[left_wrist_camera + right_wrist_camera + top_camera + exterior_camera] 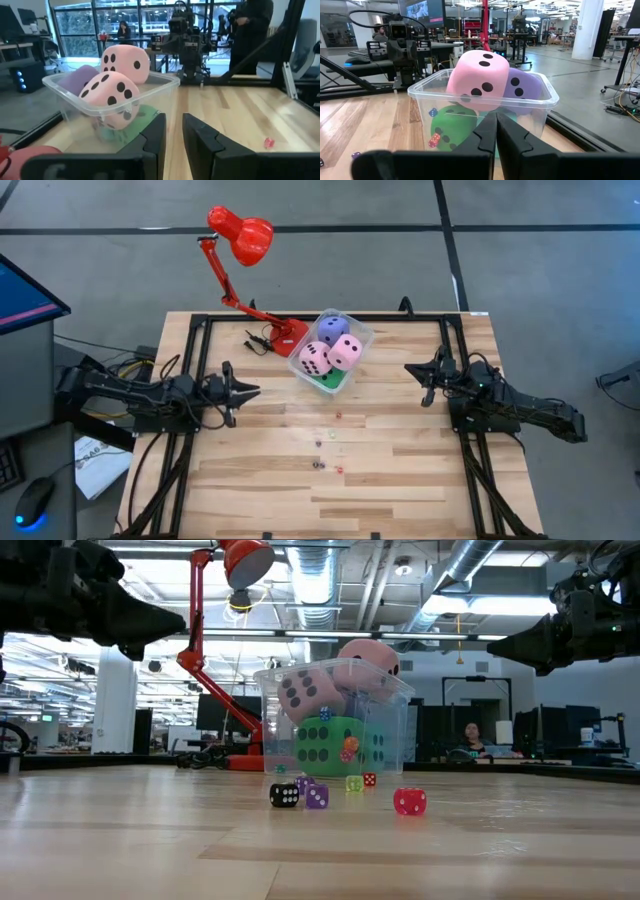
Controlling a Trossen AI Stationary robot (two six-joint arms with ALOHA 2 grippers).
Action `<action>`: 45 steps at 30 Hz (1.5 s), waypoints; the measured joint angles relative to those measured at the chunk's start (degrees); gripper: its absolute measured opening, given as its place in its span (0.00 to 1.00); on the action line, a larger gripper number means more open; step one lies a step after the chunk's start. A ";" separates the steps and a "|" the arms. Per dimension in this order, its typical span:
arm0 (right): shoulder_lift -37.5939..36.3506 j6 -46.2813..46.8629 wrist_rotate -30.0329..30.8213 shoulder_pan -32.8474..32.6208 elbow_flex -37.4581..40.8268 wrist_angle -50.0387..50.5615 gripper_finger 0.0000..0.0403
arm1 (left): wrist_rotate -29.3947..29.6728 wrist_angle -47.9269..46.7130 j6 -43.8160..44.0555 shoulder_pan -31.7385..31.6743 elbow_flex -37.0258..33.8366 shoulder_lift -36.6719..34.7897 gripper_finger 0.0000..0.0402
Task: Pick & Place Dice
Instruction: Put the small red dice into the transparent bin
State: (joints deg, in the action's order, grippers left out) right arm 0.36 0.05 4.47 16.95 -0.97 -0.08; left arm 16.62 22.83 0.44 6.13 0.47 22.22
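At the table's left, the left gripper (250,391) hovered empty with fingers narrowly apart. In the middle, a clear tub (360,332) held the big soft dice (346,352), while tiny dice (409,801) lay loose on the table (400,480) in front of it. At right, the right gripper (412,368) hovered closed and empty.
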 joint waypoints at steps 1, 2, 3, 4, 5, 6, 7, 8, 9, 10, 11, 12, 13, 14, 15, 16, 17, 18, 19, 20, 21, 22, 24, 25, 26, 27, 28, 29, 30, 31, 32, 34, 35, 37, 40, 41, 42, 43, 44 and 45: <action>0.00 0.00 0.00 0.00 0.00 0.00 0.02 | -0.01 -0.26 -0.94 0.00 0.00 0.00 0.13; 0.00 0.00 0.00 0.00 0.00 0.00 0.02 | 0.00 -0.44 -1.91 0.00 0.00 0.00 0.13; 0.00 0.00 0.00 0.00 0.00 0.00 0.02 | -0.01 -0.52 -2.78 0.00 0.00 0.00 0.13; 0.00 0.00 0.00 0.00 0.00 -0.02 0.02 | 0.00 -0.55 -3.36 0.00 0.00 0.00 0.13; 0.00 -0.01 0.00 0.00 0.01 -0.15 0.02 | 0.00 -0.59 -3.49 0.00 0.00 0.00 0.13; 0.00 0.00 0.00 0.00 0.05 -0.37 0.02 | 0.00 -0.55 -3.51 0.00 0.00 0.00 0.13; 0.00 -0.01 0.00 0.00 0.09 -0.61 0.02 | 0.00 -0.55 -3.51 0.00 0.00 0.00 0.13; 0.00 0.00 0.02 0.00 0.13 -0.90 0.02 | 0.00 -0.54 -3.51 0.00 0.00 0.00 0.13; 0.00 0.00 0.02 0.00 0.18 -1.25 0.02 | 0.00 -0.57 -3.51 0.00 0.00 0.00 0.13; 0.00 0.00 0.03 0.00 0.20 -1.69 0.02 | 0.00 -0.56 -3.51 0.00 0.00 0.00 0.13; -0.01 0.00 0.04 0.00 0.20 -2.17 0.02 | 0.00 -0.55 -3.51 0.00 0.00 0.00 0.13; -0.02 0.00 0.03 0.00 0.19 -2.31 0.02 | 0.00 -0.55 -3.51 0.00 0.00 0.00 0.13; 0.00 0.00 0.04 0.00 0.17 -2.27 0.02 | 0.00 -0.55 -3.51 0.00 0.00 0.00 0.13; 0.00 -0.02 0.04 0.00 0.17 -2.30 0.02 | 0.00 -0.55 -3.51 0.00 0.00 0.00 0.13; 0.00 -0.35 0.04 0.02 0.17 -2.36 0.02 | 0.00 -0.55 -3.53 0.00 0.00 0.00 0.13; 0.00 -1.33 0.10 0.14 0.17 -2.34 0.02 | 0.00 -0.54 -3.53 0.00 0.00 0.00 0.13; 0.00 -2.30 0.34 0.26 0.17 -2.34 0.02 | 0.00 -0.55 -3.53 0.00 0.00 0.00 0.13; 0.00 -2.72 0.49 0.41 0.17 -2.34 0.02 | 0.00 -0.55 -3.54 0.00 0.00 0.00 0.13; 0.00 -2.61 0.50 0.48 0.17 -2.35 0.02 | 0.00 -0.52 -3.55 0.00 0.00 0.00 0.13; 0.00 -1.86 0.52 0.48 0.17 -2.34 0.02 | 0.00 -0.52 -3.53 0.00 0.00 0.00 0.13; 0.00 -0.74 0.50 0.46 0.17 -2.36 0.02 | 0.00 -0.52 -3.42 0.00 0.00 0.00 0.13; 0.00 0.39 0.48 0.46 0.17 -2.36 0.02 | 0.00 -0.53 -3.22 0.00 0.00 0.00 0.13; 0.00 1.92 0.44 0.46 0.15 -2.38 0.02 | 0.00 -0.52 -3.23 0.00 0.00 0.00 0.13; 0.00 2.48 0.42 0.46 0.14 -2.38 0.02 | 0.00 -0.52 -3.22 0.00 0.00 0.00 0.13; 0.00 2.95 0.32 0.46 0.10 -2.39 0.02 | 0.00 -0.52 -3.25 0.00 0.00 0.00 0.13; 0.00 3.26 0.28 0.46 0.09 -2.38 0.02 | 0.00 -0.52 -3.22 0.00 0.00 0.00 0.13; 0.00 3.43 0.28 0.46 0.07 -2.38 0.02 | 0.00 -0.52 -3.22 0.00 0.00 0.00 0.13; 0.00 3.43 0.28 0.46 0.07 -2.34 0.02 | 0.00 -0.52 -3.22 0.00 0.00 0.00 0.13; 0.00 3.43 0.28 0.46 0.07 -2.34 0.02 | 0.00 -0.52 -3.22 0.00 0.00 0.00 0.13; 0.00 3.43 0.28 0.46 0.07 -2.34 0.02 | 0.00 -0.52 -3.22 0.00 0.00 0.00 0.13; 0.00 3.43 0.28 0.46 0.07 -2.32 0.02 | 0.00 -0.52 -3.22 0.00 0.00 0.00 0.13; 0.00 3.43 0.28 0.46 0.07 -2.25 0.02 | 0.00 -0.52 -3.22 0.00 0.00 0.00 0.13; 0.00 3.41 0.28 0.46 0.07 -2.30 0.02 | 0.00 -0.52 -3.22 0.00 0.00 0.00 0.13; 0.00 3.18 0.27 0.46 0.07 -2.51 0.02 | 0.01 -0.52 -3.21 0.00 0.00 0.00 0.13; 0.00 5.06 0.26 0.39 0.04 -2.56 0.02 | 0.02 -0.52 -3.20 0.00 0.00 0.00 0.13; 0.00 6.26 0.16 0.26 0.04 -2.56 0.02 | 0.02 -0.52 -3.20 0.00 0.00 0.00 0.13; 0.00 7.49 0.03 -0.08 0.04 -2.55 0.02 | 0.02 -0.52 -3.20 0.00 0.00 0.00 0.13; 0.00 8.33 0.02 -0.59 0.04 -2.54 0.02 | 0.00 -0.52 -3.20 0.00 0.00 0.00 0.13; 0.00 8.61 0.02 -1.24 0.04 -2.54 0.02 | 0.00 -0.52 -3.18 0.00 0.00 0.00 0.13; 0.00 8.55 0.00 -1.94 0.04 -2.54 0.01 | 0.02 -0.50 -3.18 0.00 0.00 0.00 0.13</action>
State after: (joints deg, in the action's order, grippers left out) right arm 0.36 8.60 4.47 15.01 -0.93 -2.62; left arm 16.64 22.33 -2.74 6.13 0.47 22.22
